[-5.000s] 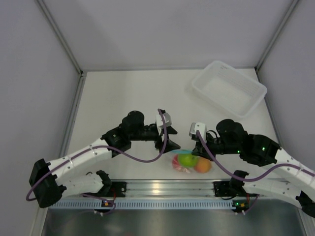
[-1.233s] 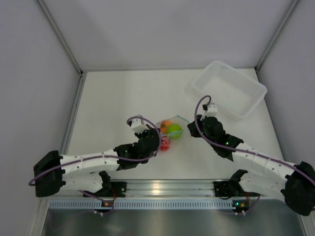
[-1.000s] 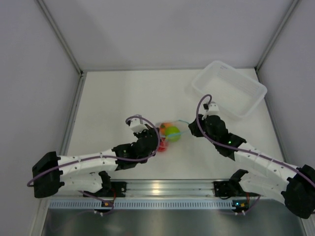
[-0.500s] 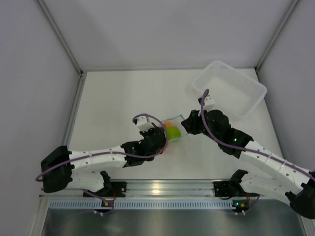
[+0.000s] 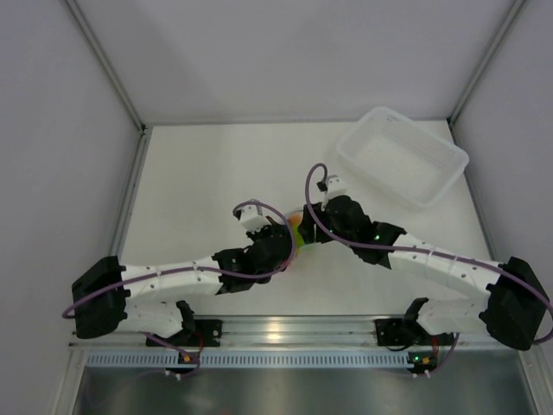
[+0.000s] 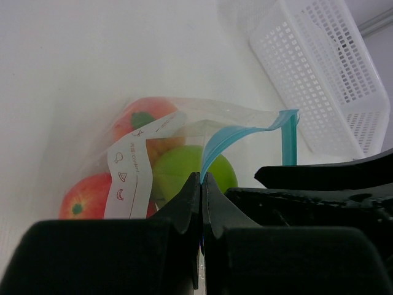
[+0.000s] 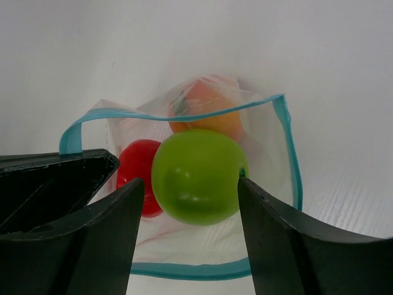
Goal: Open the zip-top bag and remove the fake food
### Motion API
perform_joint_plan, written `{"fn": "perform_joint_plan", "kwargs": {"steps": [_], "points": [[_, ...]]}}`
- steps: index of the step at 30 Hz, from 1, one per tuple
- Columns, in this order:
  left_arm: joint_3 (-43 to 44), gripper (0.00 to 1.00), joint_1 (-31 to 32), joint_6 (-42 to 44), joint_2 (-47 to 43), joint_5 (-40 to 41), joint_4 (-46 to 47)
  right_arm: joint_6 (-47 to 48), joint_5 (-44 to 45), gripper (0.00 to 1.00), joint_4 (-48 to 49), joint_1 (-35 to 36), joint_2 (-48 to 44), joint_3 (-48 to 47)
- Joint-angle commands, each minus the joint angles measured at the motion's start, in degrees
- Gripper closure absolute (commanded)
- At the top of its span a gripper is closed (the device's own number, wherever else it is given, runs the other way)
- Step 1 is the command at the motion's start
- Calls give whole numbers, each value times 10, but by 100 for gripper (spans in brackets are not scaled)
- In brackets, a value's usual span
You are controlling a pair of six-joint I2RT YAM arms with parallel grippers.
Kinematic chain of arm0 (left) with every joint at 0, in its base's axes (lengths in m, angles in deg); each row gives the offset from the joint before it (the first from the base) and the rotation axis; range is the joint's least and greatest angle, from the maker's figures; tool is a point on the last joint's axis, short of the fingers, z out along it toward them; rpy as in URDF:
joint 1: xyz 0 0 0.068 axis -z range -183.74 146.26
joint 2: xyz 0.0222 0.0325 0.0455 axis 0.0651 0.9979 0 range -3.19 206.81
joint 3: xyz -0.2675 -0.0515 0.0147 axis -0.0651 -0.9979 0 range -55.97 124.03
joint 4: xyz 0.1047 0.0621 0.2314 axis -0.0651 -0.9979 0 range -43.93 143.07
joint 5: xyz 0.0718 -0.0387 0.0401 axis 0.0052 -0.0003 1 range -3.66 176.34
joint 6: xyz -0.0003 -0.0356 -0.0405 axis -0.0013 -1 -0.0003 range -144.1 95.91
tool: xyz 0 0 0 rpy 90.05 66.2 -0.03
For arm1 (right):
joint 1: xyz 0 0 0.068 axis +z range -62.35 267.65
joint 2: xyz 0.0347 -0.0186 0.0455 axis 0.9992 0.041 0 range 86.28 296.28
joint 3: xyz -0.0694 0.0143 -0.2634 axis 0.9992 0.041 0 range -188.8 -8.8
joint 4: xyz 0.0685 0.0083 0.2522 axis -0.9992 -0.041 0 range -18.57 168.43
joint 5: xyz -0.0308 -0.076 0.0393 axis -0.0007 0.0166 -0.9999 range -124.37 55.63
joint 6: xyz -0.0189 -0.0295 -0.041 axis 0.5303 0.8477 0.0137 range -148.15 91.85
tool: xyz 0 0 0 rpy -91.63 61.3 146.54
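Note:
The zip-top bag (image 7: 270,160) lies mid-table with its teal-edged mouth (image 7: 184,115) gaping towards my right wrist camera. Inside are the fake food pieces: a green fruit (image 7: 195,175) in front, a red one (image 7: 138,169) to its left and an orange one (image 7: 206,107) behind. My right gripper (image 7: 190,183) is open at the mouth, one finger on each side of the green fruit. My left gripper (image 6: 201,178) is shut on the bag's blue zip strip (image 6: 227,138) and holds that edge up. In the top view both grippers meet at the bag (image 5: 298,226).
A translucent white bin (image 5: 402,156) stands at the back right, also seen in the left wrist view as the bin (image 6: 319,80) beyond the bag. Grey walls close off the white table (image 5: 207,173) on the left, back and right.
My right arm has swung left to the bag's mouth and its jaws have spread wide. The left gripper has closed on the zip strip and shifted slightly left.

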Motion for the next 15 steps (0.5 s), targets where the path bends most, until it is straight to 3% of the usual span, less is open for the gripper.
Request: {"fn": "perform_joint_plan", "kwargs": {"steps": [1, 10, 15], "points": [[2, 100, 3, -21, -7, -1, 1, 0, -10, 36, 80, 6, 24, 9], [-11, 100, 3, -37, -17, -6, 1, -16, -15, 27, 129, 7, 83, 31], [-13, 100, 3, -41, -13, -8, 1, -18, 4, 16, 129, 8, 120, 31]]}}
